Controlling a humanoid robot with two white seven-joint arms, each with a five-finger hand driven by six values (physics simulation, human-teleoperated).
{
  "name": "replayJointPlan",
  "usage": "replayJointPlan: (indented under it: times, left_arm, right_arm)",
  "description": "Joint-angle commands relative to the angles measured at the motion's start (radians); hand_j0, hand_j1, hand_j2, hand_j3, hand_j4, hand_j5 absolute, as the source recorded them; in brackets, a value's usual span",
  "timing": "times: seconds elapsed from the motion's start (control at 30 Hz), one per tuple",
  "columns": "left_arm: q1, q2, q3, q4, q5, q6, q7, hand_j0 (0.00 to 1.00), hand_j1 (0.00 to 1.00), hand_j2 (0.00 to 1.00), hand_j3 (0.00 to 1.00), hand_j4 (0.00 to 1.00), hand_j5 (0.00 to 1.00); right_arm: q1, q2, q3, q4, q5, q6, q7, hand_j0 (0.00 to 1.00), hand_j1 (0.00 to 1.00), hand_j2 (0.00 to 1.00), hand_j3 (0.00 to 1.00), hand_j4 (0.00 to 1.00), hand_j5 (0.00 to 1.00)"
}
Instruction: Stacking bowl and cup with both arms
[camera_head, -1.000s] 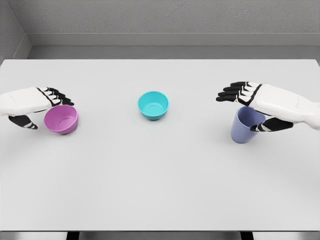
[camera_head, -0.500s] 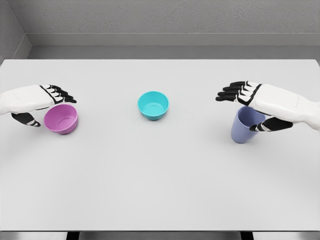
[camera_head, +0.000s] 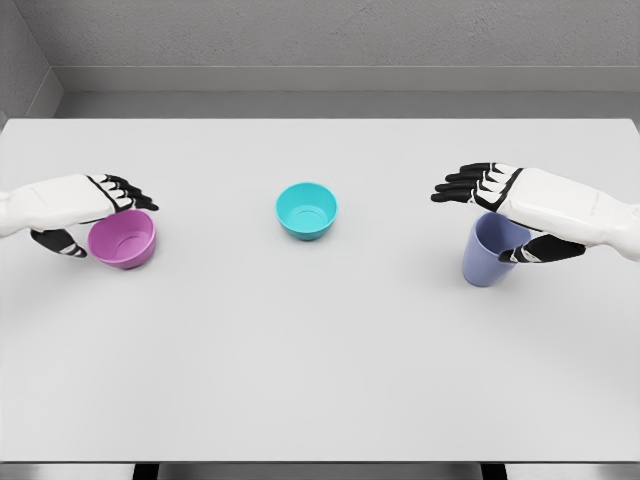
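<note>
The left robot hand (camera_head: 85, 205) is seen with fingers extended over the rim of a pink bowl (camera_head: 122, 240), thumb beside its wall, not yet clamped. The right robot hand (camera_head: 520, 205) is poised likewise over a purple cup (camera_head: 490, 250), apparently for pickup. Between both, well apart, 1 teal bowl (camera_head: 306, 210) waits on the table (camera_head: 320, 380): 2 bowls, 1 cup.
</note>
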Motion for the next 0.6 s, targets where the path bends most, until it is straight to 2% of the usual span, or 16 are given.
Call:
replayJointPlan:
  times: [0.0, 0.57]
  left_arm:
    - [0.0, -0.004, -0.001, 0.003, 0.004, 0.002, 0.0, 1.0, 1.0, 1.0, 1.0, 1.0, 1.0]
    - [0.003, -0.01, -0.008, 0.009, 0.007, 0.002, 0.0, 1.0, 1.0, 1.0, 1.0, 1.0, 1.0]
  right_arm:
    - [0.0, -0.003, 0.0, -0.001, -0.007, 0.003, -0.001, 1.0, 1.0, 1.0, 1.0, 1.0, 1.0]
    - [0.002, -0.004, 0.0, -0.001, -0.007, 0.003, -0.001, 1.0, 1.0, 1.0, 1.0, 1.0, 1.0]
